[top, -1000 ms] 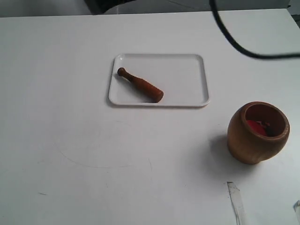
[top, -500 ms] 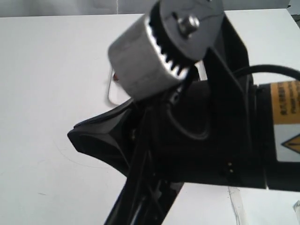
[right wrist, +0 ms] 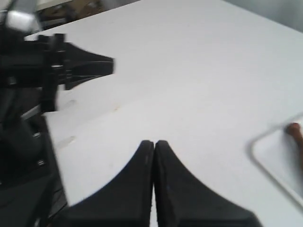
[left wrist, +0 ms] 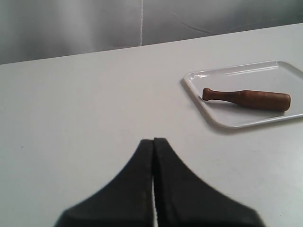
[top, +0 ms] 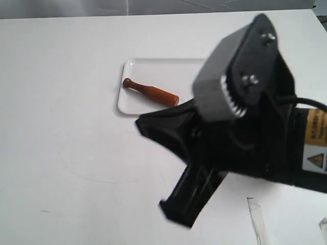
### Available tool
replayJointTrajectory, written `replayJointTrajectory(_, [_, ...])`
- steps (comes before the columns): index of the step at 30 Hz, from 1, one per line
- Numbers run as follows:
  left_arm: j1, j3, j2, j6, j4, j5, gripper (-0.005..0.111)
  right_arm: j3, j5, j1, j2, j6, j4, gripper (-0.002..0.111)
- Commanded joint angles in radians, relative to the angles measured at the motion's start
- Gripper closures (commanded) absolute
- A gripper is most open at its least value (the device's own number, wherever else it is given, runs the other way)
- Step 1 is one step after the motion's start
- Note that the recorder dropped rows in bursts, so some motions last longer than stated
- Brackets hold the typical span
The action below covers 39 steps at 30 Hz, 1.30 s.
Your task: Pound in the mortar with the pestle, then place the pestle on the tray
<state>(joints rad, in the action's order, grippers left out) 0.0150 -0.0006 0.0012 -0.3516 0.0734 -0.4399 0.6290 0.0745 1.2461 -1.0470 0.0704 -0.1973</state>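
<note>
An arm [top: 245, 148] has swung across my exterior view, hiding the mortar. Left gripper [left wrist: 153, 142] and right gripper [right wrist: 154, 143] are closed, empty. Pestle [top: 150, 93] lies on tray [top: 153, 63], so I can't confirm pounding.

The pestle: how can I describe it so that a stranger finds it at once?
On the white table, find the white rectangular tray. The pestle lies flat in it. It is the only brown thing there: a short wooden stick, thick at one end, knobbed at the other.

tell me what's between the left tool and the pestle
Left wrist view: just bare table, then the rim of the tray the pestle lies in. Nothing else before the shut left tool.
</note>
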Motion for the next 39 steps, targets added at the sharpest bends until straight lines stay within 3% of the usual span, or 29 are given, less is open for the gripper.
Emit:
replayJointTrajectory(1, [-0.008, 0.001, -0.001, 0.008, -0.007, 0.003, 0.107, -0.162, -0.149, -0.198, 0.098, -0.019, -0.044, 0.108])
replayJointTrajectory(8, [-0.008, 0.001, -0.001, 0.008, -0.007, 0.003, 0.107, -0.382, -0.157, -0.524, 0.441, -0.017, -0.062, 0.108])
replayJointTrajectory(13, [-0.008, 0.001, -0.001, 0.008, -0.007, 0.003, 0.107, -0.541, -0.258, -0.685, 0.645, -0.015, 0.011, 0.108])
replayJointTrajectory(18, [-0.008, 0.001, -0.001, 0.008, -0.007, 0.003, 0.107, -0.629, -0.305, -0.797, 0.770, -0.015, 0.065, 0.108])
replayJointTrajectory(31, [-0.008, 0.001, -0.001, 0.008, -0.007, 0.003, 0.107, -0.629, 0.077, -1.144, 1.047, 0.136, 0.067, 0.108])
replayJointTrajectory(39, [-0.008, 0.001, -0.001, 0.008, -0.007, 0.003, 0.107, -0.629, 0.139, -1.182, 1.047, 0.138, 0.065, 0.108])
